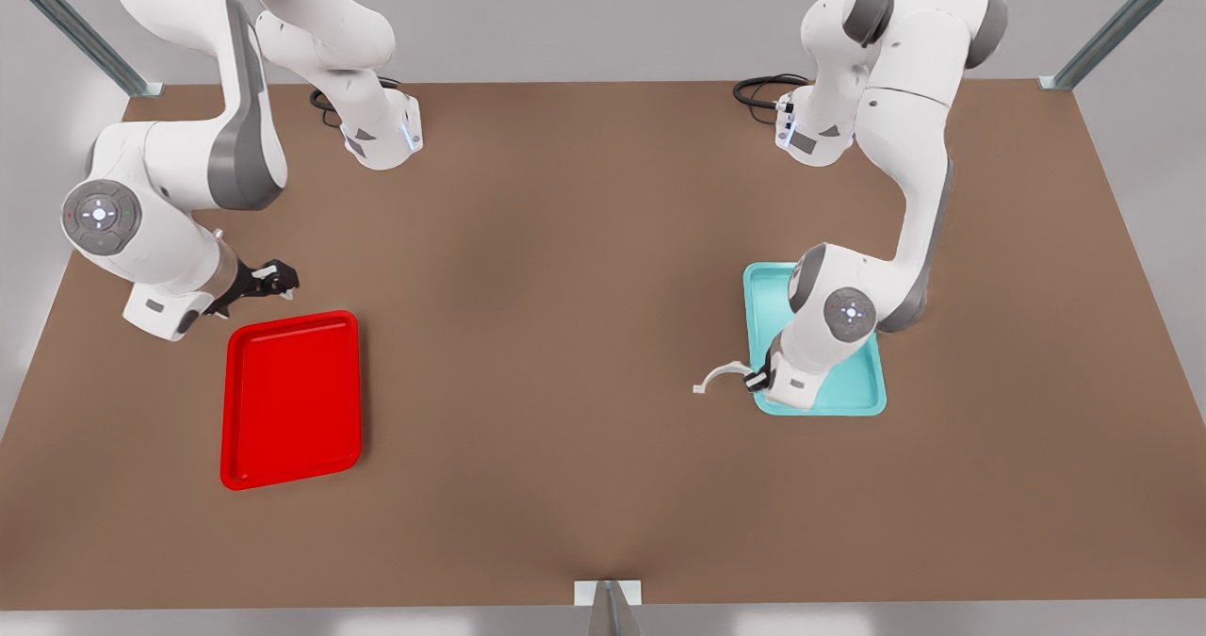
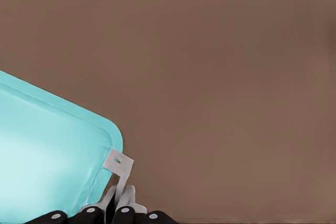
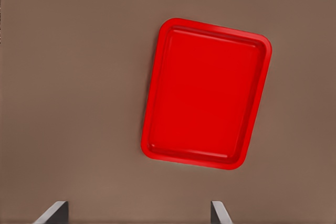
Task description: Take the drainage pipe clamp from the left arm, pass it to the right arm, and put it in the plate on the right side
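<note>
item: drainage pipe clamp (image 1: 724, 376). i see it at lower right of centre in the front view, held by one end, arching out toward the frame's left, clear of the teal tray (image 1: 857, 386) edge. its long axis runs roughly left-right in that frame.

item: left gripper (image 1: 757, 378). clenched on the clamp's near foot; in its wrist view the clamp (image 2: 118, 174) rises from between the fingers (image 2: 126, 200), beside the tray corner (image 2: 63, 145).

item: right gripper (image 1: 275, 279). far left of the front view, just above the plate (image 1: 291, 399), fingers spread with nothing between them; its wrist view looks down on the plate (image 3: 207, 94).

relation: the grippers are well apart. i judge that the clamp's free end points toward the right gripper, favouring a handover mid-table.
</note>
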Tool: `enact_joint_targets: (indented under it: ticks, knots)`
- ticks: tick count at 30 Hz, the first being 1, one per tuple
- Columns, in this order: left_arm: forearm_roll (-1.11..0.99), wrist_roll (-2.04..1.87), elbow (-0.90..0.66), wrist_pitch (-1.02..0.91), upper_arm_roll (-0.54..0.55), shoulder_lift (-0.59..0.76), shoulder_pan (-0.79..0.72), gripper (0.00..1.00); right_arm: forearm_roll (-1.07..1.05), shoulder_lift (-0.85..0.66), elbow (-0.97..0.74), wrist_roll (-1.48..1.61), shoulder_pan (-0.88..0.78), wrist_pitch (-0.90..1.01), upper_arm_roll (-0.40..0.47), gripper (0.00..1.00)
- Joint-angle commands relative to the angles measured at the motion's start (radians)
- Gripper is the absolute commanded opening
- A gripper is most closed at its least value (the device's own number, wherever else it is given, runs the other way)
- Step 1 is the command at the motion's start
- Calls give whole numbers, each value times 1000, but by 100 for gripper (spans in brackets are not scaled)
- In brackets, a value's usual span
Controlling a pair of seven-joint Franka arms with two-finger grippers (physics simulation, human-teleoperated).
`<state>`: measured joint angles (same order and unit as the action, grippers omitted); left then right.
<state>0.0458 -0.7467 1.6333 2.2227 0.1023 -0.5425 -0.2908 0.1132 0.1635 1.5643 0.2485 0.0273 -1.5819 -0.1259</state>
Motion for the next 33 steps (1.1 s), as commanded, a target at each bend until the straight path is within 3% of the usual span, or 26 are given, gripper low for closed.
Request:
enact_joint_targets:
  ticks: [1,6,11,15,23,33]
  knots:
    - [-1,-362,-93,-121,0,-59,-80,21,0,8,-1,11,-26,-27,-3,100]
    - [2,-522,-400,-262,0,-229,-225,21,-41,120,-53,83,-138,-113,-8,100]
    - [9,-711,-483,-199,13,-278,-298,21,-173,297,-165,587,-225,-161,-14,100]
    - [11,-738,-656,-324,10,-359,-350,21,-202,344,-170,877,-257,-346,-87,100]
    - [13,-674,-670,-290,10,-386,-352,21,-288,399,-156,1408,-259,-448,-143,100]
    - [13,-637,-672,-282,11,-386,-352,21,-353,508,-156,1447,-294,-564,-166,100]
